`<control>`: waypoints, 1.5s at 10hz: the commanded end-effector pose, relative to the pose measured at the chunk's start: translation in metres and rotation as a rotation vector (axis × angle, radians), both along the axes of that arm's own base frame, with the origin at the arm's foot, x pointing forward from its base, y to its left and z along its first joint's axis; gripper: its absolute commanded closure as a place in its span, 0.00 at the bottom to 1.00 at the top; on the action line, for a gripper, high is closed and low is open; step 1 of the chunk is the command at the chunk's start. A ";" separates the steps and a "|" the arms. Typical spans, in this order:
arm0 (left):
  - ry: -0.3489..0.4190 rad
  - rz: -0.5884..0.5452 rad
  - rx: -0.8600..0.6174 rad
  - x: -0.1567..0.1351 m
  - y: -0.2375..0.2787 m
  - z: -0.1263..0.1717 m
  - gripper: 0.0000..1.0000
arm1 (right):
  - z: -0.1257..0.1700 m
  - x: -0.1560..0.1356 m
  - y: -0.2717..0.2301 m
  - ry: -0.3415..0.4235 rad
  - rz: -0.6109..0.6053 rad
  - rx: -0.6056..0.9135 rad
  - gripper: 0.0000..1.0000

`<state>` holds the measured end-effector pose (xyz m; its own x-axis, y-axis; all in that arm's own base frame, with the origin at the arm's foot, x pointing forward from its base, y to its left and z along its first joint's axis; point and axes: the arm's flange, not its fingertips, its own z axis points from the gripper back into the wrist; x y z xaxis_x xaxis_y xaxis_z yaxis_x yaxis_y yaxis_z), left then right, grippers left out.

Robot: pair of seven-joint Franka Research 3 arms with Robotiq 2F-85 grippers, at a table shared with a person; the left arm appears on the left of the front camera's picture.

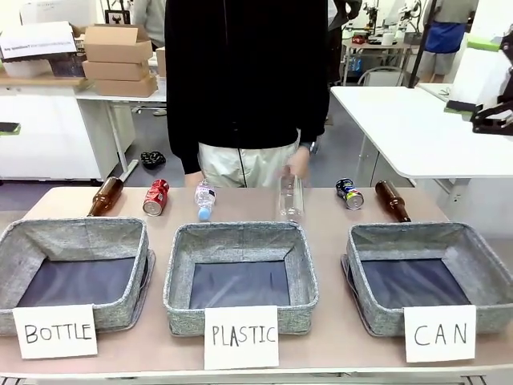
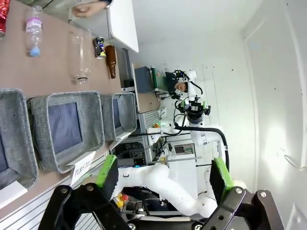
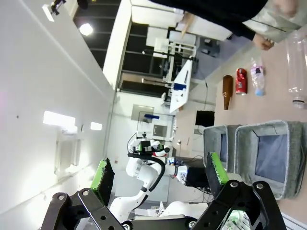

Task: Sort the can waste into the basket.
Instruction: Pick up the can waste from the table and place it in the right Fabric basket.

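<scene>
- Front view: the red can (image 1: 155, 196) lies on its side on the surface (image 1: 321, 337), far row, at about 10 o'clock from the middle basket. The dark can (image 1: 349, 193) lies on its side at about 11 o'clock from the CAN basket (image 1: 489, 277), just beside a brown bottle (image 1: 393, 200).
- Front view: the CAN basket stands at the right end of the near row and is empty. Neither can is in it. A person's hand (image 1: 298, 163) rests on a clear bottle (image 1: 291, 197) in the middle. The right tool shows at the upper right edge, high above the surface.
- Left wrist view: the left tool (image 2: 163, 179) is released and empty, well apart from the surface. The dark can (image 2: 99, 47) lies at about 11 o'clock from it.
- Right wrist view: the right tool (image 3: 157, 179) is released and empty, raised clear of the surface. The red can (image 3: 241, 81) lies at about 1 o'clock; the dark can is out of this view.
- Judgement: the dark can is nearer the right arm's side and the target basket. Its long axis runs obliquely toward the near right, so the tool should close across that axis. The red can sits on the left arm's side, well apart from the basket.
</scene>
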<state>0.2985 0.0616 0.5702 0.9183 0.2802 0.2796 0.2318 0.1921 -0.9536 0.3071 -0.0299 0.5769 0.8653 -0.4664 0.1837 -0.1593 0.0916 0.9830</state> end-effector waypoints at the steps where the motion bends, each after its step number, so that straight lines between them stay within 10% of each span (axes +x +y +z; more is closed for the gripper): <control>1: -0.028 -0.007 -0.012 0.003 -0.002 0.001 0.00 | 0.001 0.007 0.003 -0.038 -0.001 0.014 0.00; 8: 0.001 0.002 0.001 0.001 -0.001 0.000 0.00 | 0.001 0.007 0.003 -0.038 -0.001 0.014 0.00; 12: -0.115 0.158 0.966 0.098 -0.078 -0.010 0.00 | 0.001 0.007 0.003 -0.038 -0.001 0.014 0.00; 15: 0.004 0.190 0.804 0.132 -0.073 -0.017 0.00 | 0.001 0.007 0.003 -0.038 -0.001 0.014 0.00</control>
